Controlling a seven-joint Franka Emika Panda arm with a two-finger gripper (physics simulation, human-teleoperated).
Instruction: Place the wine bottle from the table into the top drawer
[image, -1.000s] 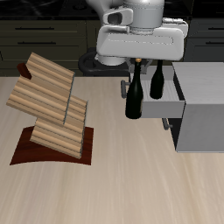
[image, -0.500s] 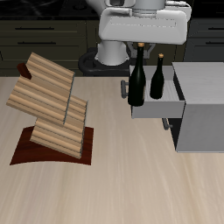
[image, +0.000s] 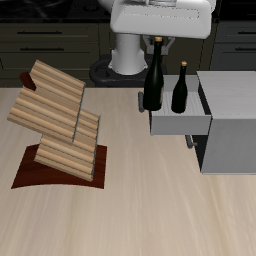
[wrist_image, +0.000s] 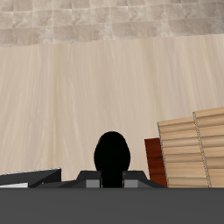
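My gripper (image: 155, 38), apparently pinching the slim near-black glass wine bottle (image: 153, 80), has lifted it higher, away from the open light-grey top drawer (image: 180, 122) at four o'clock.

Franka arm, white: wrist housing spans the upper centre of the exterior frame, cut off by the top edge, with the pale rounded base column visible just below it. Gripper (image: 156, 40): directed straight down, fingers closed around the neck of the wine bottle (image: 153, 82), which hangs upright beneath it. Wrist view: a dark grey band of the gripper body is visible; the fingers can be made out on either side of the bottle.
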